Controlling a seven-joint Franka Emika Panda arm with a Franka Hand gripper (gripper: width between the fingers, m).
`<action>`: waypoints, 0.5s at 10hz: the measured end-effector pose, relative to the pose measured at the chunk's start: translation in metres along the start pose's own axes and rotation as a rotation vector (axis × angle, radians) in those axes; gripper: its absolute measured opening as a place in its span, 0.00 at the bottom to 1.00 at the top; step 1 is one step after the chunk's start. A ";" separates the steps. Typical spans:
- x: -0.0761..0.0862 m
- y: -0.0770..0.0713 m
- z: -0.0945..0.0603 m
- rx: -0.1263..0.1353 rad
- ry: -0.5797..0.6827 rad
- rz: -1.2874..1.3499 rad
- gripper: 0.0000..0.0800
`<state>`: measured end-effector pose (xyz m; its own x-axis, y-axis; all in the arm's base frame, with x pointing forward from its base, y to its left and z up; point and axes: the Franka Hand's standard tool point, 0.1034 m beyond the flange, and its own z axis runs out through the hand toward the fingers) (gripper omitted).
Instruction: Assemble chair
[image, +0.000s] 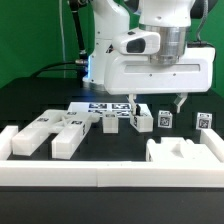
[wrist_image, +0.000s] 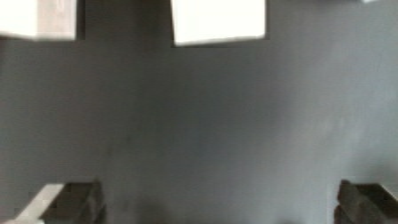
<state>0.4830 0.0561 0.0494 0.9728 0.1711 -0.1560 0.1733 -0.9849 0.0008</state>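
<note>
The white robot arm's (image: 160, 60) jaws hang spread and empty over the black counter (image: 40, 100) — chunky white plastic chair pieces (image: 62, 142) with square tags lie scattered on it.

The exterior view stands a little above the black table (image: 30, 105) and faces the arm (image: 150, 60). The wrist view looks down from the gripper (image: 157, 104), close to the table. Both share this dark surface.
</note>
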 end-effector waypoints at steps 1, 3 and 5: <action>-0.004 0.002 0.004 0.000 -0.074 0.017 0.81; -0.021 0.006 0.015 -0.001 -0.236 0.044 0.81; -0.031 0.006 0.018 0.005 -0.354 0.049 0.81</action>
<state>0.4515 0.0443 0.0362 0.8663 0.1046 -0.4884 0.1264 -0.9919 0.0119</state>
